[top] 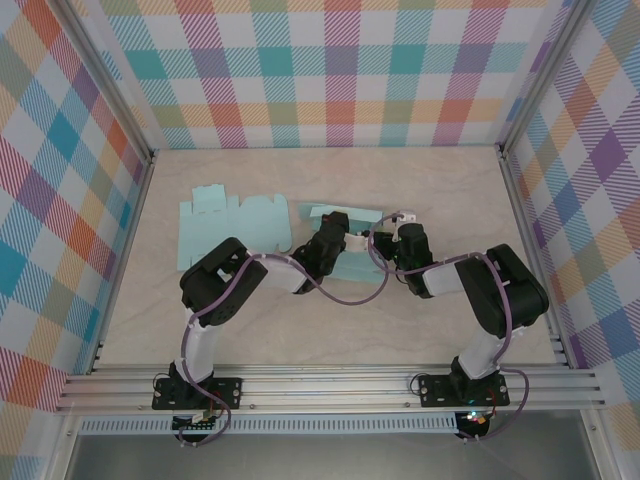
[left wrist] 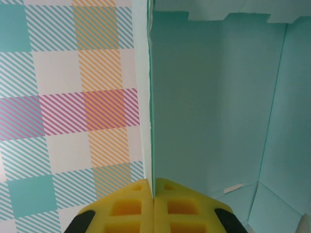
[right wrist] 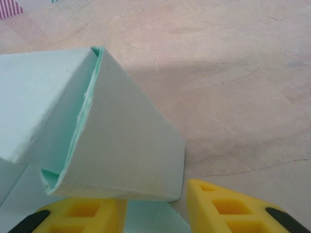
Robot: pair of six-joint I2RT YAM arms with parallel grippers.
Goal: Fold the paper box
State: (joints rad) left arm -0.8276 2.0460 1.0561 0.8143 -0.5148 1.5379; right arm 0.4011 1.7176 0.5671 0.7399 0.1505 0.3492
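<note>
Your left gripper [left wrist: 153,206] pinches a raised box [left wrist: 214,111] wall. Your right gripper [right wrist: 154,208] gapes behind a folded flap [right wrist: 121,141]; much folding remains.

No legible text, no labels or brand marks, no numbers or signs, nothing readable on the pale teal paper box [top: 354,269], checked walls [top: 340,70] or table [top: 330,330].

The worktop [top: 330,330] is a pale beige, marble-like surface under even light, with only soft shadows. A back wall [top: 330,70], a left wall [top: 50,200] and a right wall [top: 590,150] close it in, all in a plaid of teal, orange, pink, purple and white. Silver metal rails [top: 330,385] run along its near edge, and metal posts [top: 100,78] mark the back corners.
</note>
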